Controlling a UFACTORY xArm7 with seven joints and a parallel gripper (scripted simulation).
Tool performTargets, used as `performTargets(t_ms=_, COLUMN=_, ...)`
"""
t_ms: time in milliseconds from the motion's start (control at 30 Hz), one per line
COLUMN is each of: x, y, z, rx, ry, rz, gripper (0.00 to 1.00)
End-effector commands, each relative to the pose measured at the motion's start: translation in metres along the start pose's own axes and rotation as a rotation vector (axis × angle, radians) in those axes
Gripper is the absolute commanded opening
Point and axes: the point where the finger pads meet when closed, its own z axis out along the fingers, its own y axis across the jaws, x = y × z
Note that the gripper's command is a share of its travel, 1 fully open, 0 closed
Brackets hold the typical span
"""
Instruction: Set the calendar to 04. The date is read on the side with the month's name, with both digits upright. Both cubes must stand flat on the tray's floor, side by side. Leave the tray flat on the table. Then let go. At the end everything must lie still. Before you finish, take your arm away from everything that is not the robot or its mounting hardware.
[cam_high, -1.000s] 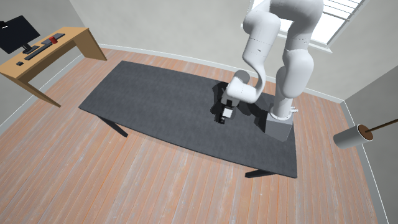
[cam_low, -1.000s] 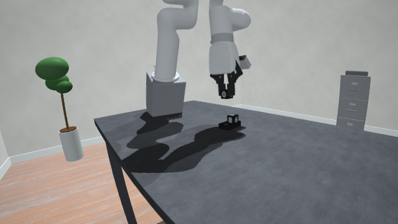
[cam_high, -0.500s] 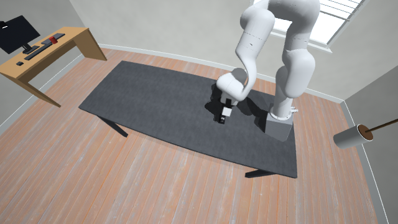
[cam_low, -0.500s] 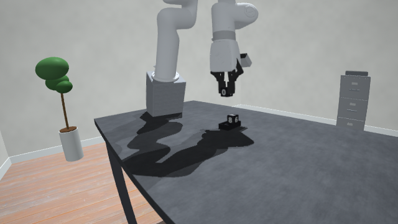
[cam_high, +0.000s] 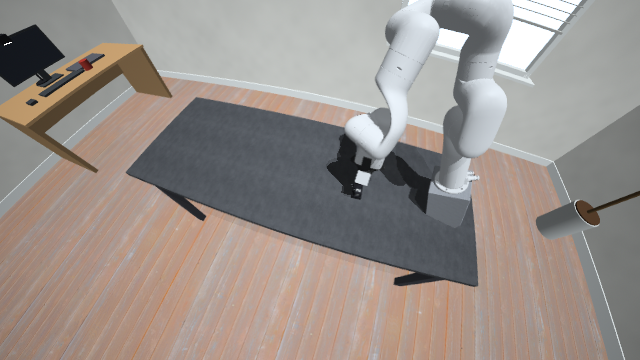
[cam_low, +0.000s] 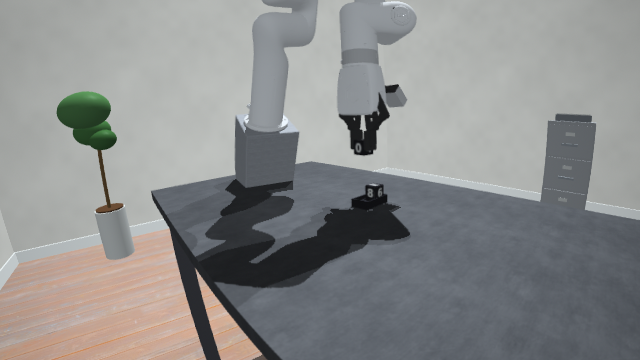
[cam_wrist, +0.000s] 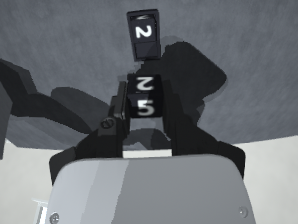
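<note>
My gripper (cam_low: 364, 146) hangs high above the dark table and is shut on a black number cube (cam_low: 360, 147), which shows a 0 toward the exterior camera. In the wrist view the held cube (cam_wrist: 145, 96) sits between the fingers and shows a 2 and a 5. The black calendar tray (cam_low: 369, 201) lies flat on the table below and a little to the right. The other cube (cam_low: 374, 192) stands in it, showing 8 and 6 on its sides. In the wrist view this cube (cam_wrist: 144, 32) shows a 2 on top. In the top view the tray shows just beside the gripper (cam_high: 357, 190).
The robot's grey base block (cam_low: 265, 154) stands at the table's back corner, behind the tray. The table's near edge (cam_low: 200, 280) runs to the left. A plant (cam_low: 100, 170), a filing cabinet (cam_low: 567, 162) and a wooden desk (cam_high: 75, 85) stand off the table.
</note>
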Motion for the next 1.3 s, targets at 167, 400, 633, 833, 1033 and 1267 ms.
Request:
performTargets(t_ms=167, x=-0.003, y=-0.007, z=-0.004, rx=0.009, ry=-0.003, rz=0.386, gripper=0.27)
performTargets(t_ms=400, x=-0.004, y=-0.011, z=-0.005, rx=0.016, ry=-0.006, rz=0.628, gripper=0.27)
performTargets(t_ms=633, x=-0.004, y=-0.014, z=-0.007, rx=0.020, ry=-0.008, rz=0.876, gripper=0.27)
performTargets(t_ms=833, x=-0.003, y=-0.017, z=-0.008, rx=0.024, ry=-0.012, rz=1.147, gripper=0.27)
performTargets(t_ms=1033, x=-0.002, y=-0.018, z=-0.009, rx=0.025, ry=-0.014, rz=1.411, gripper=0.27)
performTargets(t_ms=1267, x=-0.001, y=-0.018, z=-0.009, rx=0.025, ry=-0.016, rz=1.653, gripper=0.27)
